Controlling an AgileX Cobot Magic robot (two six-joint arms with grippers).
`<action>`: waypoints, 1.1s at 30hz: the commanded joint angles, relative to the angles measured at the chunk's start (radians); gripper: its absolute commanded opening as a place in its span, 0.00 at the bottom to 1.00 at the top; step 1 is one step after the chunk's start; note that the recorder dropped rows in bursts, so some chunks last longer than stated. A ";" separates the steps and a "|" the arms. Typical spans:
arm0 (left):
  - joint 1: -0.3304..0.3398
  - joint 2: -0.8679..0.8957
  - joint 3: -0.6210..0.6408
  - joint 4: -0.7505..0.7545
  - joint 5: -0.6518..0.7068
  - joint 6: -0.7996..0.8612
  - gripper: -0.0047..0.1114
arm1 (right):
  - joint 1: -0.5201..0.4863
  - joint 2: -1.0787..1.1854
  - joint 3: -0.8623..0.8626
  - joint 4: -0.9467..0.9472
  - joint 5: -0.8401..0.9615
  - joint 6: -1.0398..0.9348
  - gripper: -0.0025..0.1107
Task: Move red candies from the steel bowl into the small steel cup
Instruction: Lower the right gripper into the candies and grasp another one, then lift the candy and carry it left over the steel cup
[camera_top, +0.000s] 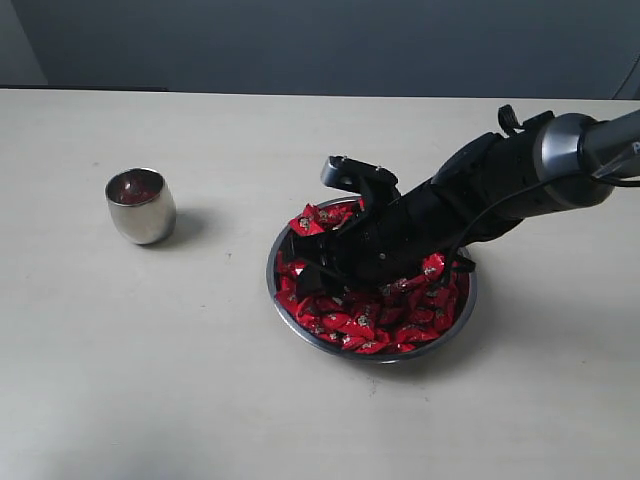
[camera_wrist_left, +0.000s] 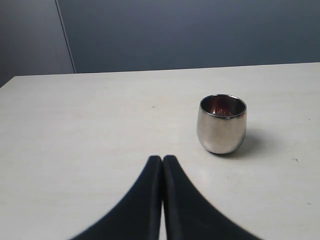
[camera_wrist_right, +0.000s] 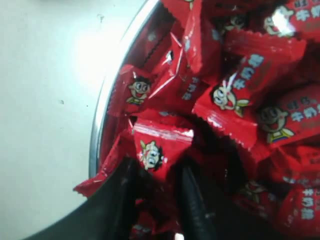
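Holding red candies (camera_top: 362, 326): steel bowl (camera_top: 270, 272) heaped, small steel cup (camera_top: 142, 212) some; right pincer (camera_wrist_right: 156, 165) straddles one, grip unclear; left pincer (camera_wrist_left: 162, 159) together.

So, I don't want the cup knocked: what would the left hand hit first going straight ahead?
Likely nothing: the left hand points past the cup, which stands off to one side. Only table shows ahead, though depth is unclear.

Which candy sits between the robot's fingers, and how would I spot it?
Find the wide steel bowl on the table, heaped with red candies. At its rim nearest the small steel cup, the right hand pokes into the pile. The candy sits between its two black fingers, cartoon face up; its neighbours lie outside them.
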 joint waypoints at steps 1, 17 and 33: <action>0.001 -0.004 0.004 -0.002 0.001 -0.001 0.04 | 0.005 -0.001 -0.005 -0.007 0.007 -0.004 0.20; 0.001 -0.004 0.004 -0.002 0.001 -0.001 0.04 | 0.005 -0.014 -0.005 -0.111 -0.005 0.038 0.20; 0.001 -0.004 0.004 -0.002 0.001 -0.001 0.04 | 0.003 -0.149 -0.005 -0.365 -0.104 0.207 0.20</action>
